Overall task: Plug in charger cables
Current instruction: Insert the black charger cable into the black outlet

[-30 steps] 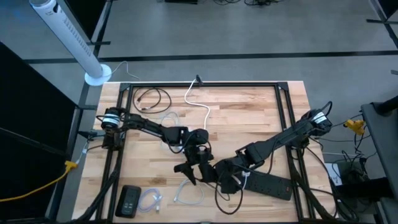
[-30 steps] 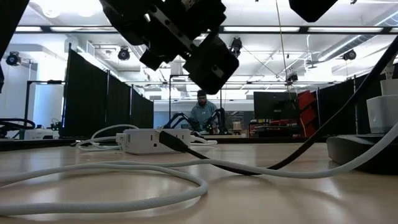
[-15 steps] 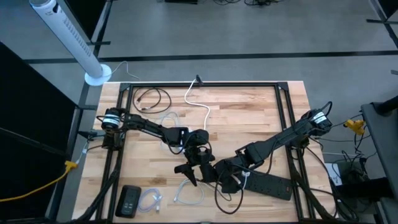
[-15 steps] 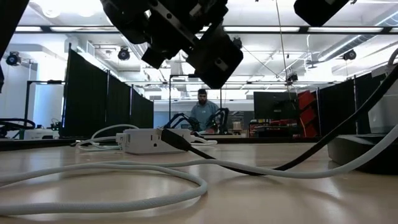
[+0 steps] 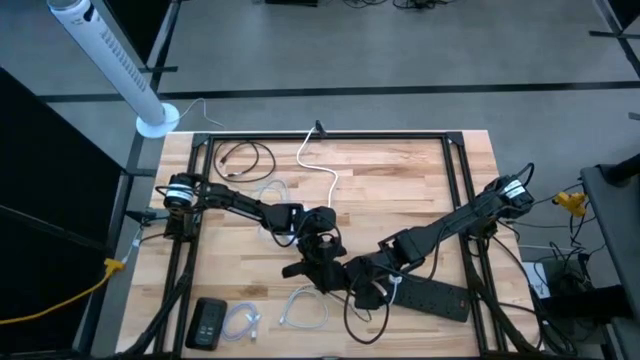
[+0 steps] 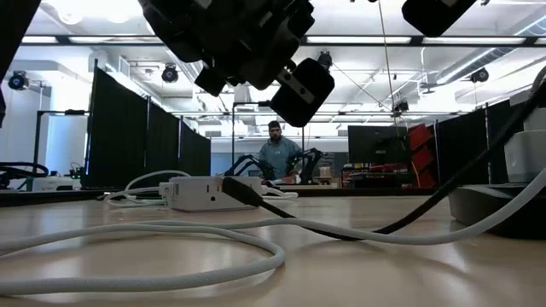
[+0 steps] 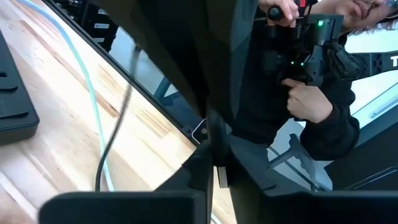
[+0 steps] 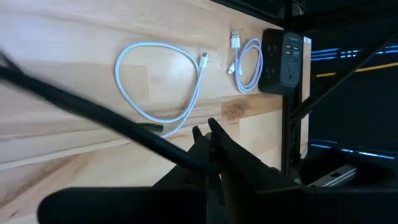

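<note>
A black charger cable (image 8: 93, 109) runs slack from the white socket cube (image 6: 200, 192) across the table's middle; both grippers are on it. My left gripper (image 5: 312, 270) is shut just left of my right gripper (image 5: 358, 290), which is also shut. Loose on the wood lie a white cable loop (image 5: 300, 310), a small white coil (image 5: 243, 322) and a black coil (image 5: 245, 157) at the far left. The cube itself is hidden under my left arm in the high view. My left gripper (image 7: 211, 171) has its two fingers closed together with a small pale piece (image 7: 219, 177) between their tips, which looks like the cable's plug. The fingers hide the rest of the contact. It reaches nearly level, above the table. My right gripper (image 8: 208, 158) pinches the black cable (image 8: 186, 155) between its two fingertips, slanting down from the table's right. The fingers lie across the cable. The cable leaves the fingers clear of the table.
A long black power strip (image 5: 435, 295) lies by the near right. A flat black socket block (image 5: 208, 322) sits at the near left corner. A thick white cord (image 5: 322, 170) runs from the far edge to the cube. A person stands beyond the table (image 6: 277, 153).
My left gripper has shut: its fingers stood wide apart a moment ago and now meet. Both arms have kept their places, and the black cable on the table has shifted a little.
</note>
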Controlling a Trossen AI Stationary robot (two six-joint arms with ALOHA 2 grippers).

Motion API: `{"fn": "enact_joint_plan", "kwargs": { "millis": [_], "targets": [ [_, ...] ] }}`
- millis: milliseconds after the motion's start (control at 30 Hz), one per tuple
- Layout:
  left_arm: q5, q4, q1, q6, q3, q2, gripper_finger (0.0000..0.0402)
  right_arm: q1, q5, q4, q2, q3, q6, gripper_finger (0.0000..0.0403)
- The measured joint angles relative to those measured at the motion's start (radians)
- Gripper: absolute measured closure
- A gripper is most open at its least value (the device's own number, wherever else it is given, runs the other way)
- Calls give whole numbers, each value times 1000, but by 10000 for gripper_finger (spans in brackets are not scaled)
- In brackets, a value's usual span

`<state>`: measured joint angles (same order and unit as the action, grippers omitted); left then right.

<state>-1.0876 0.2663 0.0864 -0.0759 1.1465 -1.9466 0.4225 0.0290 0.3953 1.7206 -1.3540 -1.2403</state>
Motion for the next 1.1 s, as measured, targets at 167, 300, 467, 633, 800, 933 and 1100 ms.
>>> {"fn": "enact_joint_plan", "kwargs": {
  "millis": [167,300,467,633,800,933,1100],
  "targets": [
    [25,-1,0,14,-1,-1,383,3,-3,5,0,0,63,391],
    [45,-9,1,42,-1,-1,383,7,-3,-8,0,1,243,391],
    [57,-15,-4,71,-1,-1,383,20,7,-16,-1,2,371,386],
    [102,-22,-13,76,-1,1,383,43,47,-30,-3,4,486,326],
    [193,-25,-18,86,-2,1,383,62,162,-27,-10,4,717,267],
    [293,-64,-23,128,-2,13,383,91,236,-8,-31,4,991,243],
    [518,-85,-24,177,-3,56,384,110,333,-2,-49,4,1318,245]
  ]
}}
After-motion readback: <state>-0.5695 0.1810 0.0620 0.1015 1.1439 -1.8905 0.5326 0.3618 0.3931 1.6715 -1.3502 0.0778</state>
